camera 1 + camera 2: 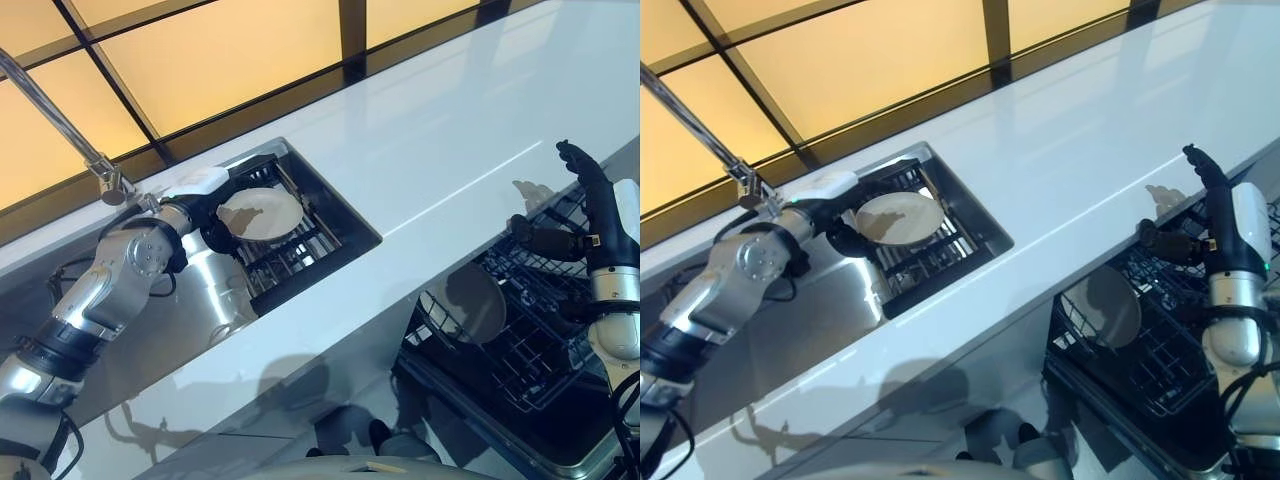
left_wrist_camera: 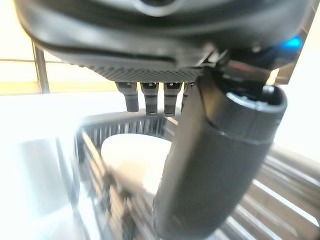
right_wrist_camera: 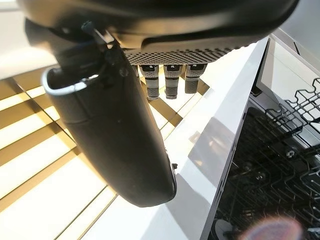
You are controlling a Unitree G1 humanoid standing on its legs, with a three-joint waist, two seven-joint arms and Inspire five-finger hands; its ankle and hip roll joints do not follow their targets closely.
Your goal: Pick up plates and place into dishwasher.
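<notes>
A pale round plate (image 1: 262, 213) lies on the dark rack (image 1: 310, 245) set in the sink. My left hand (image 1: 212, 232) sits at the plate's left edge, fingers straight and the thumb (image 2: 215, 160) reaching over the plate (image 2: 131, 160); no grip shows. A second plate (image 1: 468, 300) stands on edge in the dishwasher's wire basket (image 1: 540, 345) at the lower right. Above that basket my right hand (image 1: 598, 220) is raised, open and holding nothing, its fingers pointing up beside the counter edge. Its thumb (image 3: 115, 135) shows in the right wrist view, with the basket (image 3: 280, 165) beyond.
A long white counter (image 1: 450, 150) runs between the sink and the dishwasher. A metal faucet (image 1: 60, 125) slants over the steel sink basin (image 1: 190, 295) at the left. Amber window panes with dark frames (image 1: 220, 50) line the back.
</notes>
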